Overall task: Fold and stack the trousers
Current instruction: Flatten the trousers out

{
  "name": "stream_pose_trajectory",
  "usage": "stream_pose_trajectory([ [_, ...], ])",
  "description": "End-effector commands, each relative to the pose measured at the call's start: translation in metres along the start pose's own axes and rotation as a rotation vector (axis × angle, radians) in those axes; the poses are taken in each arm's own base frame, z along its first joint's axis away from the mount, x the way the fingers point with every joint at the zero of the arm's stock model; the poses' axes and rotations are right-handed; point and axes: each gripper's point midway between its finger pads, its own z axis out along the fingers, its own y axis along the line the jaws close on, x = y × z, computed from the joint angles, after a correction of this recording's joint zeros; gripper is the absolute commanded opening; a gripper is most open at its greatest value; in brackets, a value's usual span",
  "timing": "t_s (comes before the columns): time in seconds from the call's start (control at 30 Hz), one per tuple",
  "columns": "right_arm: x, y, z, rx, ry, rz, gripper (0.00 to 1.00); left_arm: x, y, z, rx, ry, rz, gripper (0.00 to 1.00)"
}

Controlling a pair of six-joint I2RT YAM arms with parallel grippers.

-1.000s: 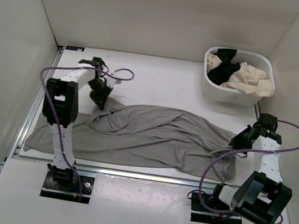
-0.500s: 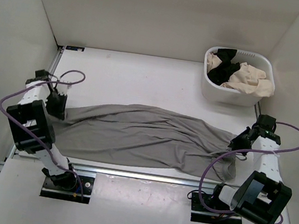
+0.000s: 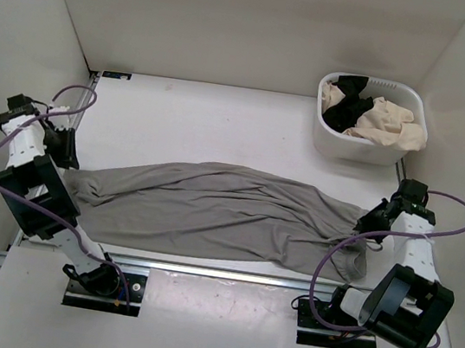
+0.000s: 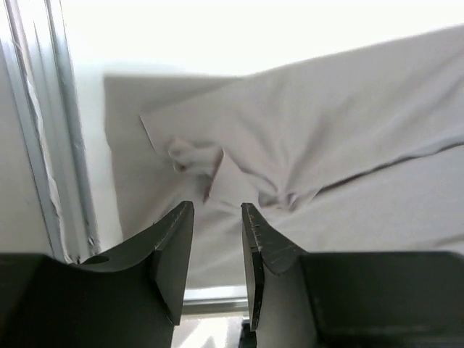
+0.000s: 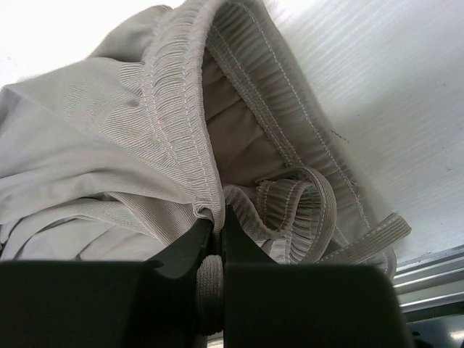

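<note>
**Top view:** the trousers [image 3: 227,213] lay stretched lengthwise on the table [image 3: 222,129], leg ends towards the left edge and waist at the right. They were well apart from the white basket [image 3: 363,148] in the far right corner, which held a black garment [image 3: 344,112] and a cream garment [image 3: 385,118]. The left gripper [image 3: 68,156] stood at the leg ends and the right gripper [image 3: 367,224] at the waist; neither opening could be read from above.

**Left wrist view:** the left gripper's jaws stood a narrow gap apart with nothing between them. A small pucker [image 4: 192,156] of grey cloth lay just beyond the tips, near the metal rail [image 4: 61,145].

**Right wrist view:** the right gripper's jaws were pressed together on a fold of the ribbed elastic waistband [image 5: 181,109], with a ribbed loop [image 5: 308,194] just beside them
</note>
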Motion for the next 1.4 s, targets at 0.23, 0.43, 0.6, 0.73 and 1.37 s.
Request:
stream_pose_trajectory([
  [0.23,-0.005,-0.005,-0.001,0.040,0.015,-0.039,0.00,0.007,0.010,0.043,0.038,0.084,-0.051,0.45],
  [0.43,-0.006,-0.006,-0.001,0.049,0.010,-0.030,0.00,0.011,0.019,0.060,0.035,0.126,-0.051,0.47],
  [0.6,-0.012,-0.005,0.001,0.055,0.002,-0.031,0.00,0.017,0.016,0.068,0.066,0.144,-0.031,0.14],
  [0.73,-0.043,0.014,-0.014,0.010,-0.069,-0.049,0.00,-0.009,0.006,0.054,0.100,0.049,0.008,0.14],
  [1.37,0.014,0.005,0.001,-0.033,0.180,-0.005,0.68,-0.020,-0.006,0.011,0.073,-0.053,0.089,0.14],
])
